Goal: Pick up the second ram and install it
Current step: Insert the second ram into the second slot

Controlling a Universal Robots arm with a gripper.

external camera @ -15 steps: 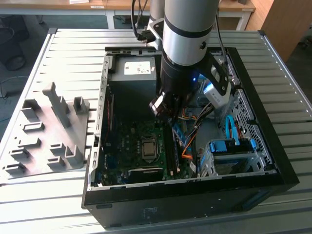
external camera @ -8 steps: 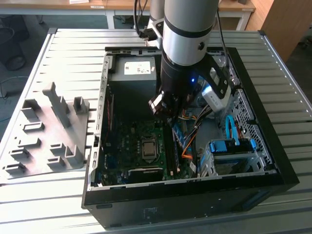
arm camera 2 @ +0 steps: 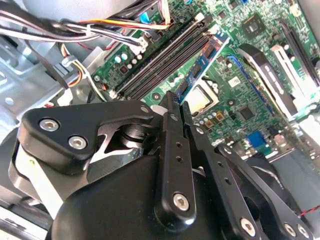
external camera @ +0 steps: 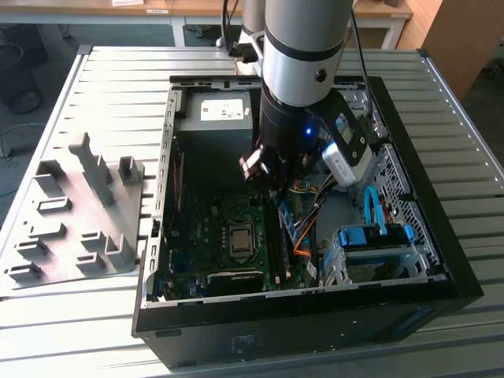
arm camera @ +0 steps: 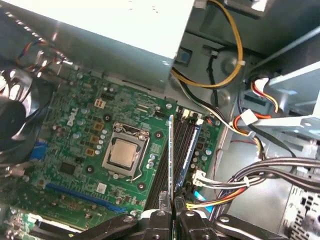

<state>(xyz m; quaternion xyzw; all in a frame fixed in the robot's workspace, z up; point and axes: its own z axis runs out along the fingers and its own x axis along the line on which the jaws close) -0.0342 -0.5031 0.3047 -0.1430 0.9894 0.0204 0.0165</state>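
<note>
second ram (arm camera: 171, 150): on edge, long axis running along the black sockets (arm camera: 180, 145) at the motherboard (arm camera: 90, 150) edge
gripper (arm camera: 172, 206): I'd say jaws pinched narrow on its end
case (external camera: 154, 236): motherboard sits inside

Matt black gripper (arm camera 2: 177, 102), matt grey plastic tray (external camera: 75, 228) — ribbed metal table (external camera: 126, 94).

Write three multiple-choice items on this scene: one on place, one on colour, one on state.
1. The grey tray lies: A) inside the computer case; B) on the exterior view's left of the case; C) on the exterior view's right of it.
2. The motherboard is: A) red; B) white; C) green.
3. The pincer is: A) shut on the second ram; B) open; C) shut, empty.
Answers: B, it sits outside the case wall; C, the board shows green; A, its fingers clamp the thin stick.
</note>
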